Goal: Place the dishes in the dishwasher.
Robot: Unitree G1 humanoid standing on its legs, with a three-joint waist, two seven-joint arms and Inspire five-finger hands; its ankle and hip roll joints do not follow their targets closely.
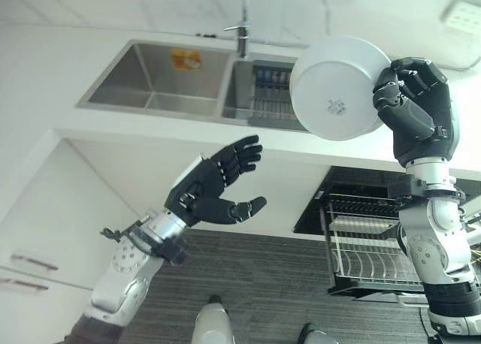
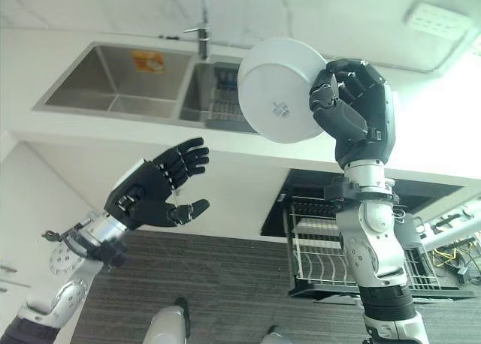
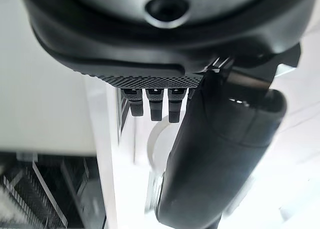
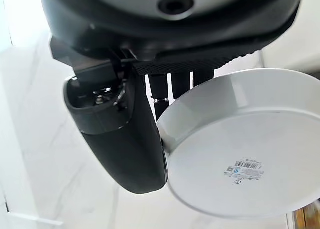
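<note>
Plate [image 1: 338, 89], white and round, is held up on edge by the right hand [image 1: 412, 104], whose fingers and thumb are pinched on its rim; the underside with a small label is turned toward the head camera, and the same grip is seen in the right wrist view, where the plate [image 4: 245, 149] is clamped between thumb and fingers. Taking the sink [image 1: 173, 77] as the landmark, the plate is raised just right of its smaller basin, above the counter edge [image 1: 225, 137], and partly covers the dish rack [image 1: 270, 96] that sits in that basin. The faucet [image 1: 243, 21] stands behind the sink's divider. The left hand [image 1: 214, 186] is spread, fingers straight and apart, holding nothing, in front of the sink and below the counter edge. The dishwasher [image 1: 361, 209] is open below and right of the sink, with its wire rack [image 1: 376, 254] pulled out; no dish can be made out in the visible part of it. The task is judged to be at an early or middle stage: one plate is lifted but not yet lowered into the rack, and whether any further items are left in the dish rack cannot be told
</note>
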